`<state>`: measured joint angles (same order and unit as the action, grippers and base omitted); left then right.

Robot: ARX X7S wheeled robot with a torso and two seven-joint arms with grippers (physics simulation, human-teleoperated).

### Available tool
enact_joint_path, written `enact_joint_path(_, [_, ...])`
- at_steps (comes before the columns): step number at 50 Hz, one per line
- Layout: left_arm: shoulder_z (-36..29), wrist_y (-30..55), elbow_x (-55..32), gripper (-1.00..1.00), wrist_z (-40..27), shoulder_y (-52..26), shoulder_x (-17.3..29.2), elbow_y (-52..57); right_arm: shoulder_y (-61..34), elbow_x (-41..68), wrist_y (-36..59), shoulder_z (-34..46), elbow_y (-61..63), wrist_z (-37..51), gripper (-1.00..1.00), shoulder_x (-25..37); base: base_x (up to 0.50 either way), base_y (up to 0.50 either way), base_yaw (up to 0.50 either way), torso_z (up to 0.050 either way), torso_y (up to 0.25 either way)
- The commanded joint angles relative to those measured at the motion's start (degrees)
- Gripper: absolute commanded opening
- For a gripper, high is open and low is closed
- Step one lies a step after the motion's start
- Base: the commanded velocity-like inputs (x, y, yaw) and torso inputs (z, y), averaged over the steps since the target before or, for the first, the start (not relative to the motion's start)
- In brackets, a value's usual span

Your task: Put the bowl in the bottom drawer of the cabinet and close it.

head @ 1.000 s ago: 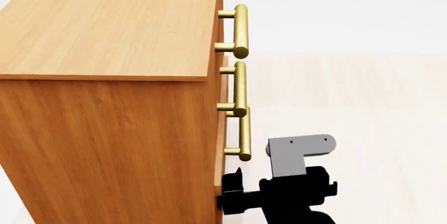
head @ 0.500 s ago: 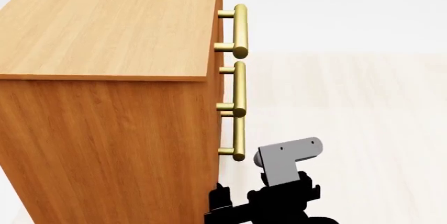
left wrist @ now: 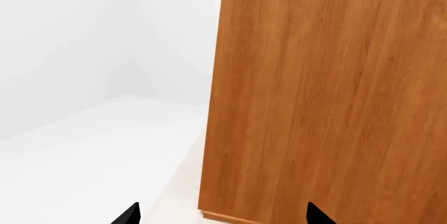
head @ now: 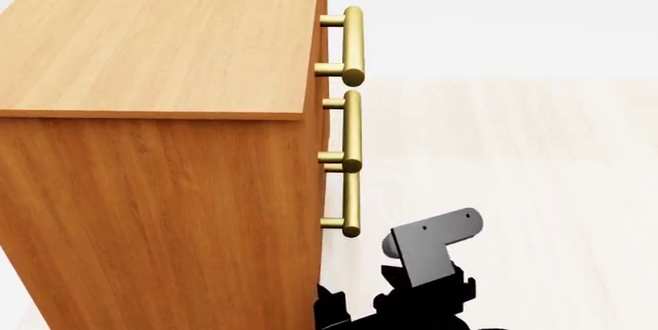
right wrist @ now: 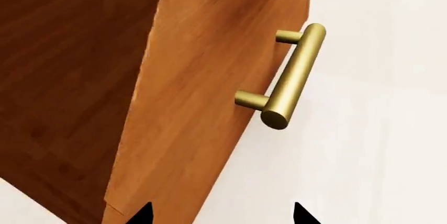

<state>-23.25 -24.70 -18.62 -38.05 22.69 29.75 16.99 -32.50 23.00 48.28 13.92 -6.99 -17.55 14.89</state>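
The cabinet fills the left of the head view, with three brass handles down its front edge. The bottom drawer's handle is the lowest one, and the drawer front lies flush with the cabinet face, with no gap showing. This handle also shows in the right wrist view. My right gripper is open and empty, low beside the cabinet's front corner, below that handle. My left gripper is open and empty, facing the cabinet's plain side. The bowl is out of view.
Pale floor spreads out to the right of the cabinet's front. My right arm's grey bracket sits just under the lowest handle. White floor and wall lie beside the cabinet's side.
The bottom handle has moved in toward the cabinet, so the drawer front now sits flush. My right arm has dropped lower in the head view.
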Motion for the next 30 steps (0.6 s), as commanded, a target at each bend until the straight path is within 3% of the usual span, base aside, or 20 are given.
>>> enact_joint_path(1, [-0.12,-0.97,0.33,1.0,0.27,0.01,-0.26,-0.98,3.34,5.6,2.28,-1.86,8.1,1.54,1.0,3.26,0.0,0.0,0.0,0.0,0.0])
enact_joint_path(22, [-0.33,-0.09,0.79,1.0,-0.04,0.15,0.43,0.82,7.21,6.18,3.58,-10.29,14.62,9.47,1.0,6.3,0.0,0.0,0.0,0.0,0.0])
enact_joint_path(30, [-0.41,0.39,1.74,1.0,-0.42,0.76,0.96,1.85,8.06,7.48,6.11,-17.95,16.99,15.66,1.0,6.29,0.0,0.0,0.0,0.0,0.0])
